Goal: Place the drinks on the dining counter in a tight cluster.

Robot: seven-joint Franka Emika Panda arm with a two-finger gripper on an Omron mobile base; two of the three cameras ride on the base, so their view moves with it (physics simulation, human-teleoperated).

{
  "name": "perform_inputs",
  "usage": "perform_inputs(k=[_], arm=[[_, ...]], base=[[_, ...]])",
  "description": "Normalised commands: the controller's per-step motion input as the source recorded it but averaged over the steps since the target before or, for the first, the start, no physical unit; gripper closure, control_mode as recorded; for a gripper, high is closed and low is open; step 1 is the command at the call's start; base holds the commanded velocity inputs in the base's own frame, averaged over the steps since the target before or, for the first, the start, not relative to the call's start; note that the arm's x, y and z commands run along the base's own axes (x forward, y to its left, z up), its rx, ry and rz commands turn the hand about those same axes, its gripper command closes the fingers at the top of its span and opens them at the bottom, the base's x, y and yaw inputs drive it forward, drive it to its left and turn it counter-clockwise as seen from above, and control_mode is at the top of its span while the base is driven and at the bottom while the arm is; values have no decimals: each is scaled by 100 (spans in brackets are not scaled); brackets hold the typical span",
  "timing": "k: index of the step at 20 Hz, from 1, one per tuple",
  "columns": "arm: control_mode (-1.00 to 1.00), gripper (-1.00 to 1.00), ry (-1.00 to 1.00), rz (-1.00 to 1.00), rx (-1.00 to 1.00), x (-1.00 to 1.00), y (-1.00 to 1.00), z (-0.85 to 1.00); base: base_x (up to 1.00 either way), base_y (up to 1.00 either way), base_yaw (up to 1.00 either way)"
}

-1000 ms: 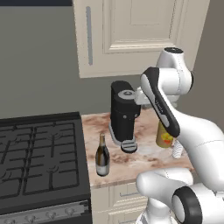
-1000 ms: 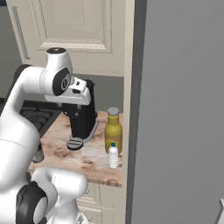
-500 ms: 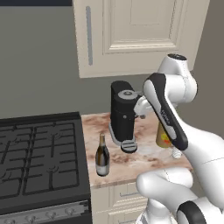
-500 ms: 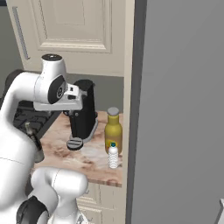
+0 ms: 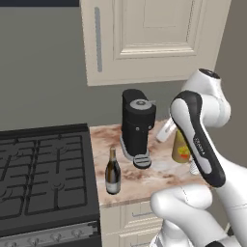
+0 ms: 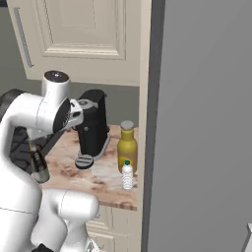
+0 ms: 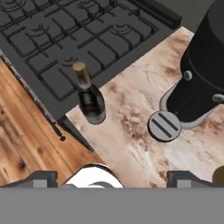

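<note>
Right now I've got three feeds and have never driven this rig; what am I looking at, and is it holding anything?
A white robot arm on a mobile base. Two feeds look over it from behind, left and right; the third looks down from its hand. On the small marble counter beside the stove stand a wine bottle, a coffee machine, a yellow bottle and a small water bottle. The fingers stand wide open above the counter, holding nothing.

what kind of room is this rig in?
A home-style kitchen, rendered. A black gas stove sits beside a small marble counter with a coffee machine and bottles, under cream panelled wall cabinets.
</note>
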Motion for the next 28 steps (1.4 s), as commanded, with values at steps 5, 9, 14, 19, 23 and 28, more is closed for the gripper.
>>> perform_inputs(k=[5,9,14,19,23,28], arm=[[-100,-100,-17,27,12,-27,23,-5],[-100,-100,-9,17,16,-19,19,-9],[-100,-100,-7,16,16,-15,18,-12],[-100,-100,-19,30,14,-24,13,-17],[-100,-100,-18,18,14,0,14,-15],[-100,-100,-4,10,17,0,13,-11]], base=[[0,0,0],[0,0,0],[0,0,0],[0,0,0],[0,0,0],[0,0,0]])
